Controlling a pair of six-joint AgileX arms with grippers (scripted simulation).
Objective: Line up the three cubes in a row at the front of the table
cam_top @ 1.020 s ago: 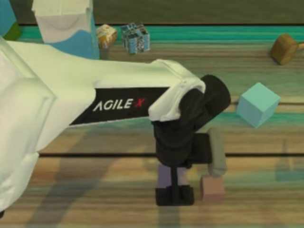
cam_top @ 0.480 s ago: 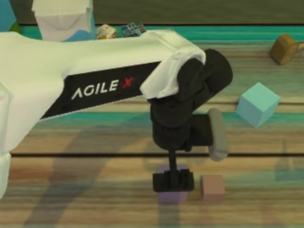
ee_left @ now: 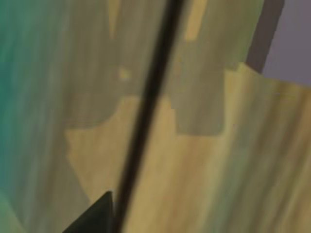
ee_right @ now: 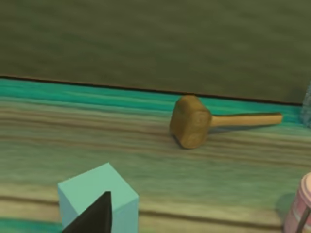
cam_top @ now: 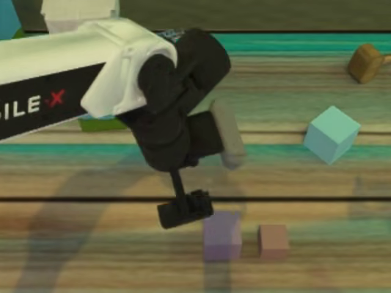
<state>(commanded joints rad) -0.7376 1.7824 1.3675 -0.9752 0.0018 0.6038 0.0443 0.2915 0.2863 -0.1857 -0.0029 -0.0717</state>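
**Two cubes side by side at the front, the cyan one apart**

My left gripper (cam_top: 185,209) hangs over the table (cam_top: 91,244), just to the left of the lilac cube (cam_top: 222,235) and apart from it. I cannot tell from these views whether its fingers are open or closed, but it carries nothing. The lilac cube sits near the table's front edge with the pink-brown cube (cam_top: 273,240) just beside it on the right, a narrow gap between them. The cyan cube (cam_top: 332,133) stands well apart, farther back on the right side. A wooden mallet (cam_top: 365,61) lies near the back right corner. My right arm is out of the top view; its wrist camera looks at the cyan cube and the mallet.
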